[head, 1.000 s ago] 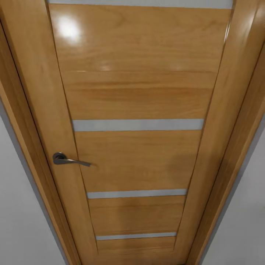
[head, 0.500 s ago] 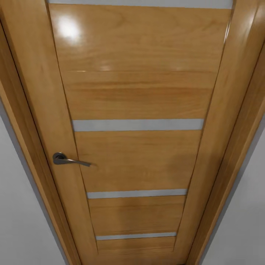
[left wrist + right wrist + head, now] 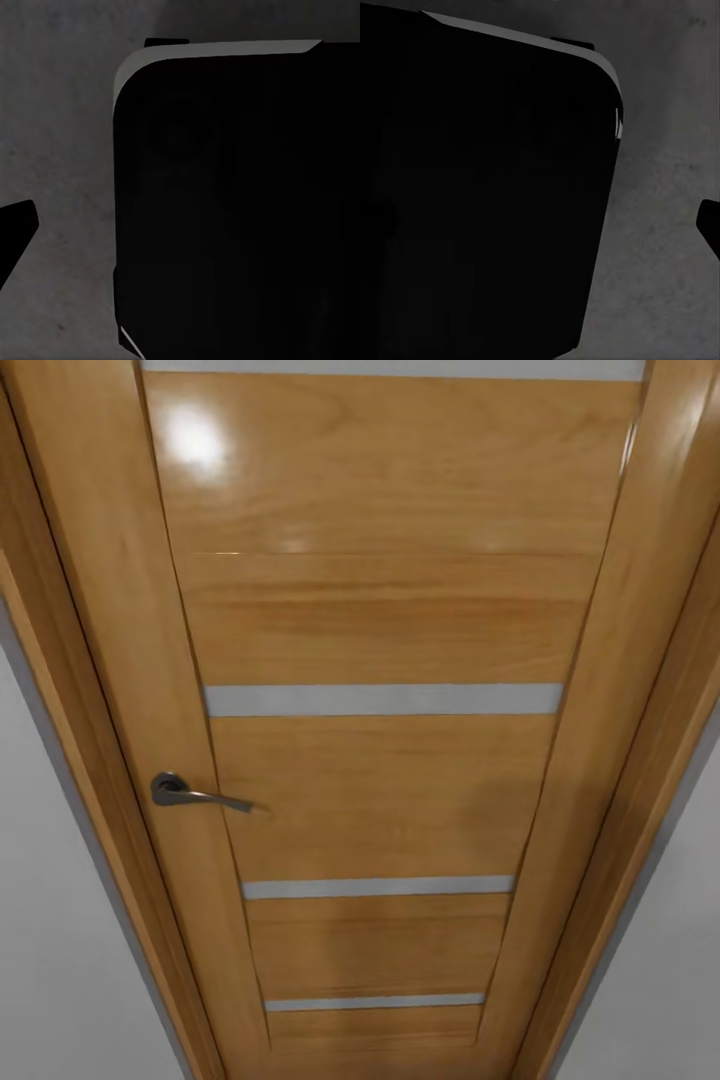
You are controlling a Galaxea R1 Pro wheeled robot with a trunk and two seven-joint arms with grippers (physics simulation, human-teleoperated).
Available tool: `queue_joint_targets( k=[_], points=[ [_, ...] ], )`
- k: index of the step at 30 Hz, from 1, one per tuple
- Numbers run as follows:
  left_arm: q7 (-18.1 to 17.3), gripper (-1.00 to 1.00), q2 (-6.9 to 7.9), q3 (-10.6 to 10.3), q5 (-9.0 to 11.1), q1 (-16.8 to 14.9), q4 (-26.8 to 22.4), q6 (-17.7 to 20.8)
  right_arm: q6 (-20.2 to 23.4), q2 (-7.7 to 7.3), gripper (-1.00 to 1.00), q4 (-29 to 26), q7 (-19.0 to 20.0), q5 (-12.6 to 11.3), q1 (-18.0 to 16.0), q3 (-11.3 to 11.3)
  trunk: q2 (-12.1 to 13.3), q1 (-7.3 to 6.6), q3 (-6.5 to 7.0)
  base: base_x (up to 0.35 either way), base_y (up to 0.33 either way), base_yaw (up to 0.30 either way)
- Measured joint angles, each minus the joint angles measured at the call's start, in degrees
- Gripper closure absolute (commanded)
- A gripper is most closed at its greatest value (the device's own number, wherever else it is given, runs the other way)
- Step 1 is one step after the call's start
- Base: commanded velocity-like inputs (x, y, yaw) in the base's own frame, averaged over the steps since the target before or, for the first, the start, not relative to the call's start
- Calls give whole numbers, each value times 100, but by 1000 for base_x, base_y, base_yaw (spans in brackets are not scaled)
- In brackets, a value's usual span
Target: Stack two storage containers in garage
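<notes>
The head camera faces a closed wooden door [image 3: 380,720] at close range, its planks crossed by pale strips. From left to right: pale grey wall [image 3: 50,920], door frame [image 3: 90,690], a dark lever handle [image 3: 195,794] on the door's left stile, the central panels, then the right frame and more grey wall.

The left wrist camera looks down on dark mottled concrete floor [image 3: 60,165], with a large black, rounded-cornered body [image 3: 232,210], probably the robot's own base, taking most of the frame. A small dark tip [image 3: 15,232] juts in at the edge. It may be a finger, but how far the left gripper is spread I cannot tell. The right wrist camera gives a mirrored scene: black body [image 3: 480,187], grey floor [image 3: 667,225], a dark sliver [image 3: 710,225] at the edge. The right gripper's spread cannot be told either.

No container is visible, so I cannot say where the bins are relative to either gripper, or whether one is held.

Judged risks: the robot stands very near the closed door, so driving forward would strike it. With arms hanging low beside the base and no hand near the handle, opening the door may need repositioning, and the door could swing into the base.
</notes>
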Motion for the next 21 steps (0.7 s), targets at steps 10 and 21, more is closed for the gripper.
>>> queue_joint_targets(
  k=[10, 21],
  points=[
    [-6, -100, 0, 0, 0, 0, -1, 0, 0, -1, -100, 0, 0, 0, 0, 0, 0, 0, 0, 125, -91, 1],
    [-4, -100, 0, 0, 0, 0, -1, 0, 0, -1, -100, 0, 0, -2, 0, 0, 0, 1, 0, 10, -7, 0]
  ],
)
